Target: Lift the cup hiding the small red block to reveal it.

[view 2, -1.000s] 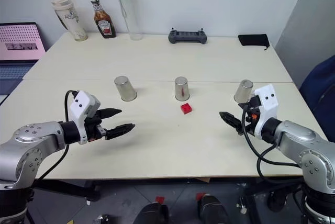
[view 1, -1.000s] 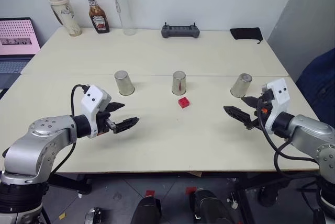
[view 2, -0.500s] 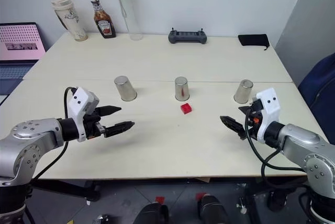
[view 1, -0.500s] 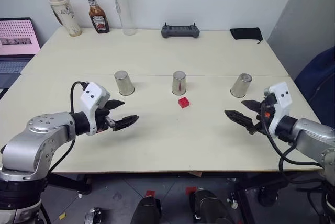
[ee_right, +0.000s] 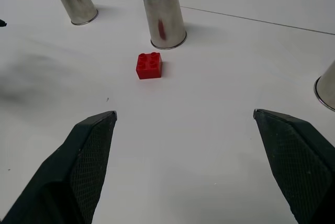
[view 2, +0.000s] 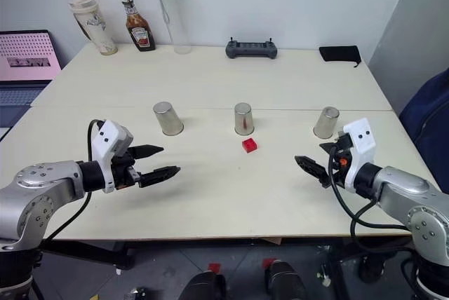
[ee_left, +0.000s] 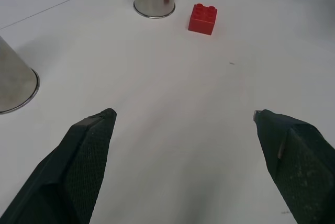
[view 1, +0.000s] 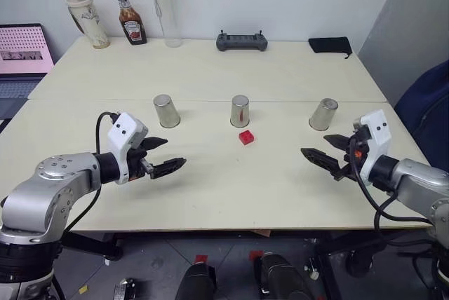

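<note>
Left eye view shows me the small red block [view 1: 245, 137] bare on the desk [view 1: 210, 195] just before the middle of 3 upturned cups [view 1: 240, 111]; both tools, left [view 1: 163, 155] and right [view 1: 324, 153], hover wide open and empty; I judge the reveal still to come, nothing to lift yet.

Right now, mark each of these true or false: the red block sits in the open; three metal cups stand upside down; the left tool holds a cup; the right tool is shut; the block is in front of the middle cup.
1. The red block sits in the open: true.
2. Three metal cups stand upside down: true.
3. The left tool holds a cup: false; it is open and holds nothing.
4. The right tool is shut: false; it is open.
5. The block is in front of the middle cup: true.
</note>
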Tool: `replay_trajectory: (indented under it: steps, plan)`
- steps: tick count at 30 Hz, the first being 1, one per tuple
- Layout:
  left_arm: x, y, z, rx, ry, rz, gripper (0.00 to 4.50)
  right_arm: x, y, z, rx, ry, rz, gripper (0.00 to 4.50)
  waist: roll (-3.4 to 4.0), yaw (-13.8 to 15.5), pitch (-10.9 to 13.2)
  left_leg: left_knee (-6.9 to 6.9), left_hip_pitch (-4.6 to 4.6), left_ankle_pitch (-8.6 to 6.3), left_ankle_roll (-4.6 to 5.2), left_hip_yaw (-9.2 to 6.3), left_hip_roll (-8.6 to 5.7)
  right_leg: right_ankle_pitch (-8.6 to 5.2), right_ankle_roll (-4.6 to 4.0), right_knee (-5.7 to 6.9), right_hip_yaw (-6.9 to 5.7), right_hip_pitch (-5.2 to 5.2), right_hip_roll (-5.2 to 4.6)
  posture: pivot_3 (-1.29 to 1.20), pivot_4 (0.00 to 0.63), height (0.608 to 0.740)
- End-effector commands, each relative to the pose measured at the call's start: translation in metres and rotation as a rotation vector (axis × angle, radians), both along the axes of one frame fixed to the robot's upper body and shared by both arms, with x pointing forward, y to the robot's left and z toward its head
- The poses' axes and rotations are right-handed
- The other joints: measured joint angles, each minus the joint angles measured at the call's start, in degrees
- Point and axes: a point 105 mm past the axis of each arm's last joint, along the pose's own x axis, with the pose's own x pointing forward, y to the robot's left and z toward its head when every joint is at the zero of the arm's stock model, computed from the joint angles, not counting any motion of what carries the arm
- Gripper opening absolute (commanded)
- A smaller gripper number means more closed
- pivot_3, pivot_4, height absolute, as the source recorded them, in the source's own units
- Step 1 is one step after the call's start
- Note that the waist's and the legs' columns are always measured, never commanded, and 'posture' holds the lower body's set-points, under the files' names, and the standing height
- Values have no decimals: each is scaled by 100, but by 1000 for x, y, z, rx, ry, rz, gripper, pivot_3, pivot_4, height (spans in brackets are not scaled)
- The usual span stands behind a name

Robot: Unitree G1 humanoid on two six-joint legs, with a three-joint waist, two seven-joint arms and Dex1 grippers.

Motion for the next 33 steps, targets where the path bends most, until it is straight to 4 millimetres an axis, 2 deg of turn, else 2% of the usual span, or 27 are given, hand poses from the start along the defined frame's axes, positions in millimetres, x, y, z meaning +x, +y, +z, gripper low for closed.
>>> replay_trajectory:
  steps: [1,6,17,22,33]
  plan:
    - [1,0,11,23,-47,-10,4500,-2,2,11,0,-53,15,4447,0,0,0,0,0,0,0,0,0,0,0,0,0,0,0,0,150,740]
    - [2,-2,11,19,-49,-7,4500,-4,1,9,-12,-45,15,4447,0,0,0,0,0,0,0,0,0,0,0,0,0,0,0,0,150,740]
    - [-2,13,21,-61,-68,84,4500,-6,-1,6,-32,-57,-17,4447,0,-2,0,0,1,0,0,0,2,0,0,1,0,0,0,0,150,740]
    - [-2,9,20,-92,-60,82,4500,-7,6,3,-23,-49,6,4447,0,0,0,2,1,0,0,-1,0,0,0,0,-1,1,0,0,150,740]
    - [-2,3,20,-94,-58,60,4500,-5,6,7,-15,-59,4,4447,0,8,0,1,1,0,0,0,0,0,0,1,0,1,0,0,150,740]
